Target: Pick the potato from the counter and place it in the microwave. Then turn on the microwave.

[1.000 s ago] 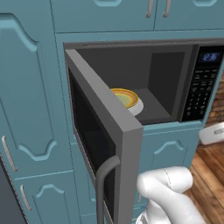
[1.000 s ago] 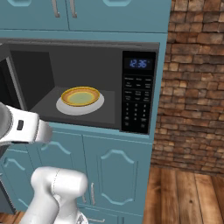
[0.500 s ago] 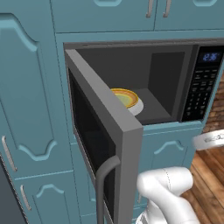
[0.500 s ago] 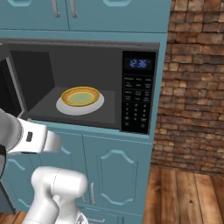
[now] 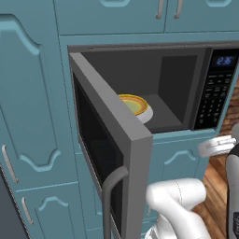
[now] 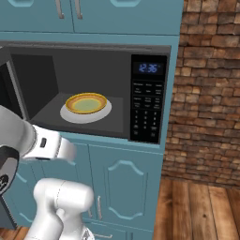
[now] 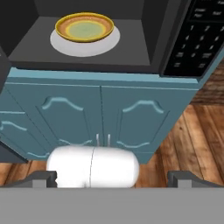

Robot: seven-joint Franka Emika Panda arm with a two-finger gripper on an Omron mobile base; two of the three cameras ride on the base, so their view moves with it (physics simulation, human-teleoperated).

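The microwave (image 6: 93,93) door (image 5: 109,154) stood swung wide at left. A yellow bowl (image 6: 86,103) rested on the white turntable (image 6: 70,116) inside; no potato lay in it. The tool (image 7: 112,178) was spread wide, empty, below the cavity. The keypad (image 6: 147,110) was at right.
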